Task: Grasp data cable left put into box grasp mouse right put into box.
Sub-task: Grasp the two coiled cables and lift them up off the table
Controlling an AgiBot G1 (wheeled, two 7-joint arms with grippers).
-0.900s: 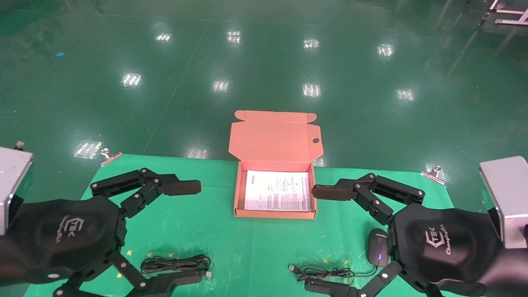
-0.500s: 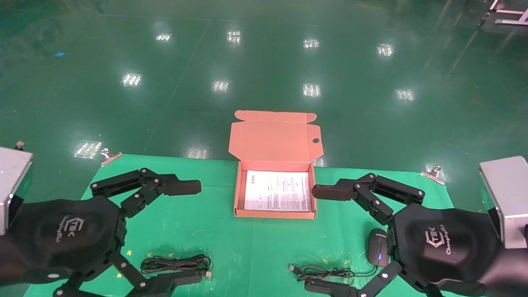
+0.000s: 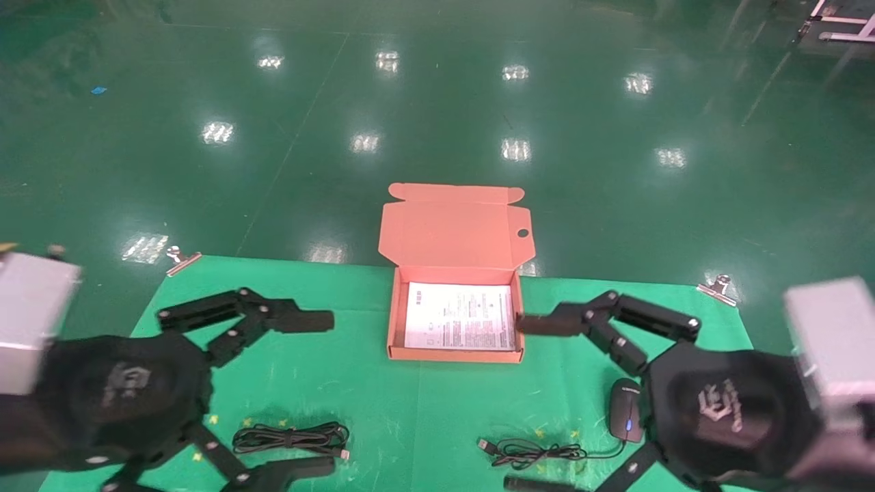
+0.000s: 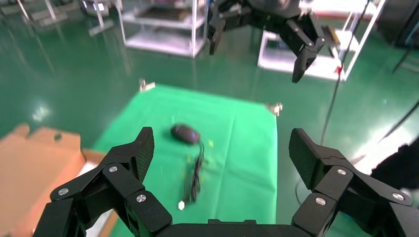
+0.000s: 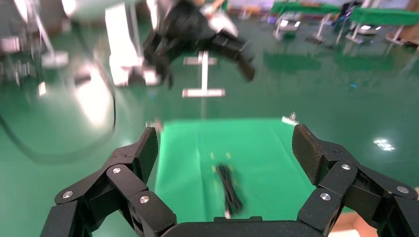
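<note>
The orange-brown box (image 3: 392, 321) stands open at the middle of the green cloth, lid upright, a white printed sheet (image 3: 461, 316) inside. The data cable (image 3: 290, 437), a tied black bundle, lies at the front left; it also shows in the right wrist view (image 5: 230, 195). The black mouse (image 3: 625, 418) with its blue light lies at the front right, its thin cord (image 3: 536, 451) trailing left; the left wrist view shows it too (image 4: 185, 133). My left gripper (image 3: 307, 394) is open above the cable. My right gripper (image 3: 530, 404) is open, high over the mouse.
Metal clips hold the cloth at its far corners (image 3: 183, 258) (image 3: 718, 285). The green cloth (image 3: 424, 417) ends just behind the box, with shiny green floor beyond. Bare cloth lies between the box and the two front objects.
Both arms have shifted slightly and are blurred with motion; the left wrist has moved a little right, the right wrist a little down. Cable, mouse and box have not moved.
</note>
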